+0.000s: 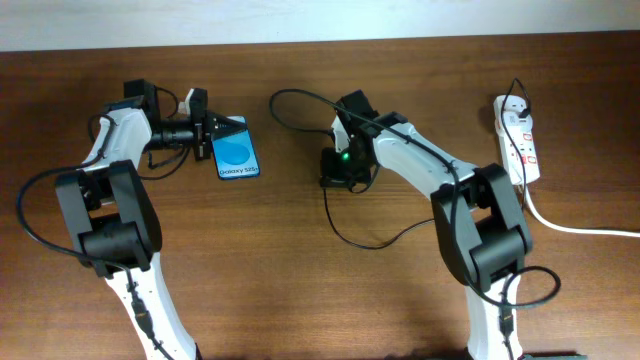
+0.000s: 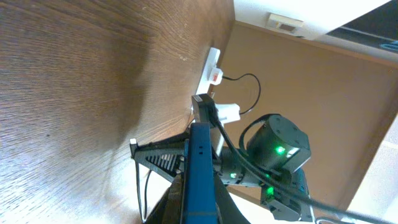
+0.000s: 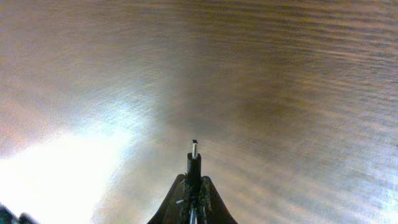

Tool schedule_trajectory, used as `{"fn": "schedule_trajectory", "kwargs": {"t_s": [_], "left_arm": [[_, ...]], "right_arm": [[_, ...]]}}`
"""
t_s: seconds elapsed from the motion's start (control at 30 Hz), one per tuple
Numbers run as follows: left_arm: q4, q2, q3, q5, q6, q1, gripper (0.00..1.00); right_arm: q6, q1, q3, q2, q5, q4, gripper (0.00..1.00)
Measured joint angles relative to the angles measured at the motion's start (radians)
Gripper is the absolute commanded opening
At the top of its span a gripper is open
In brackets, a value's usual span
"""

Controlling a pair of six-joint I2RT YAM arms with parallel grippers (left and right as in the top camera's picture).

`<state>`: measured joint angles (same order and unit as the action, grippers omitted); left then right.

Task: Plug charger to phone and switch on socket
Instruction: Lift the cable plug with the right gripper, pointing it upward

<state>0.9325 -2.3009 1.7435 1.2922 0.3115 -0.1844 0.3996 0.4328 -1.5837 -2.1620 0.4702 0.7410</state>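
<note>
Two grasps hold: left gripper [image 1: 214, 135] clamps the rigid, probably slick phone [image 1: 238, 156] at one end; right gripper [image 3: 194, 186] pinches the limp charger [image 3: 194, 163] just behind its stiff tip

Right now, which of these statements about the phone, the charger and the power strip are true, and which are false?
1. The left end effector holds the phone. True.
2. The charger plug is already in the phone. False: it sits in the right end effector, apart from the phone.
3. The right end effector is open and empty. False: it is shut on the charger plug.
4. The power strip lies on the right arm's side of the table. True.
</note>
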Motion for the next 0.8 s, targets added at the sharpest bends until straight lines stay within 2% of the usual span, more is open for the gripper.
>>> {"fn": "schedule_trajectory", "kwargs": {"t_s": [0.2, 0.37, 0.5, 0.6, 0.8], "left_arm": [[-0.002, 0.000, 0.000, 0.031, 0.000, 0.000, 0.00], [-0.013, 0.000, 0.000, 0.067, 0.000, 0.000, 0.00], [-0.089, 0.000, -0.001, 0.084, 0.003, 0.000, 0.00], [-0.146, 0.000, -0.001, 0.103, 0.019, 0.000, 0.00], [-0.319, 0.000, -0.003, 0.131, 0.133, 0.000, 0.00]], "right_arm": [[-0.316, 0.000, -0.002, 0.196, 0.211, 0.098, 0.04], [-0.430, 0.002, -0.003, 0.233, 0.278, 0.193, 0.04], [-0.341, 0.029, -0.002, 0.237, 0.350, 0.174, 0.04], [-0.215, 0.037, -0.002, 0.240, 0.422, 0.092, 0.04], [0.097, 0.068, -0.002, 0.241, 0.484, -0.158, 0.04]]}}
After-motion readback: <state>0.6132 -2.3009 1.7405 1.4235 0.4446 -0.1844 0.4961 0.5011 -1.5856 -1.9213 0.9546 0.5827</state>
